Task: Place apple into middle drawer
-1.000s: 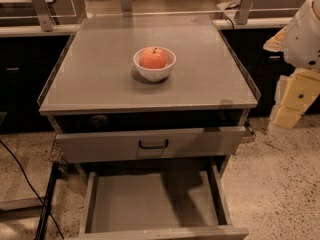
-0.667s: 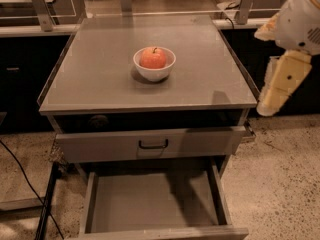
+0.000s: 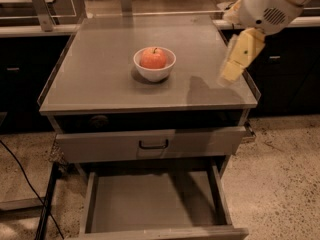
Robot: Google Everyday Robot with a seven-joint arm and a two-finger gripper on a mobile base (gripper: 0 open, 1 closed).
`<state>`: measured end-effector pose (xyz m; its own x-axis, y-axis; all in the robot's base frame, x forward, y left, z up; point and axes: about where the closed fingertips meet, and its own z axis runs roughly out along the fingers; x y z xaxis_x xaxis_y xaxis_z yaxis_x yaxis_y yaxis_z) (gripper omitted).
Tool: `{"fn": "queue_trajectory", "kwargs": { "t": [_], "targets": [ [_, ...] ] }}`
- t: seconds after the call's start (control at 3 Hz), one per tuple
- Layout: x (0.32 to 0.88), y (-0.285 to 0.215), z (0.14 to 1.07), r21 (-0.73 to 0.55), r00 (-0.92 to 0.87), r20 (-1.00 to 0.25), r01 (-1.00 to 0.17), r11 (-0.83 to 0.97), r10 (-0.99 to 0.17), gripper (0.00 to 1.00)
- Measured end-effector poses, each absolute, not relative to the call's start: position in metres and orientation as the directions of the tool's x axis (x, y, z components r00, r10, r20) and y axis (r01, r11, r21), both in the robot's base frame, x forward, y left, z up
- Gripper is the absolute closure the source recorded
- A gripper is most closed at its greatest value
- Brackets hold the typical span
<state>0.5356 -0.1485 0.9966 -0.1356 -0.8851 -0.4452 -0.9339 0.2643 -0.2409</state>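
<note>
The red-orange apple (image 3: 153, 58) sits in a white bowl (image 3: 154, 72) near the middle of the grey cabinet top (image 3: 100, 79). The middle drawer (image 3: 150, 209) is pulled out at the bottom of the view, wide and shallow, with a bare floor. My gripper (image 3: 226, 77) hangs from the white arm (image 3: 265, 6) above the right part of the cabinet top, to the right of the bowl and apart from it. It holds nothing that I can see.
Above the open drawer is a grey drawer front with a small black handle (image 3: 153, 145), slightly out. Dark counters run behind and to both sides. A black cable (image 3: 25, 179) lies on the speckled floor at the left.
The arm has swung up and to the left, from beside the cabinet's right side to over its top, nearer the bowl. The apple, bowl and drawers have not moved.
</note>
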Motion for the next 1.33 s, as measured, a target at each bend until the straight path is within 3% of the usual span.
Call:
{"fn": "queue_trajectory", "kwargs": {
  "t": [0.33, 1.33],
  "targets": [
    [0.571, -0.117, 1.001, -0.272, -0.13, -0.551, -0.906, 0.325, -0.824, 0.0],
    [0.616, -0.074, 0.991, -0.252, -0.087, -0.61, -0.921, 0.297, -0.787, 0.0]
  ]
}}
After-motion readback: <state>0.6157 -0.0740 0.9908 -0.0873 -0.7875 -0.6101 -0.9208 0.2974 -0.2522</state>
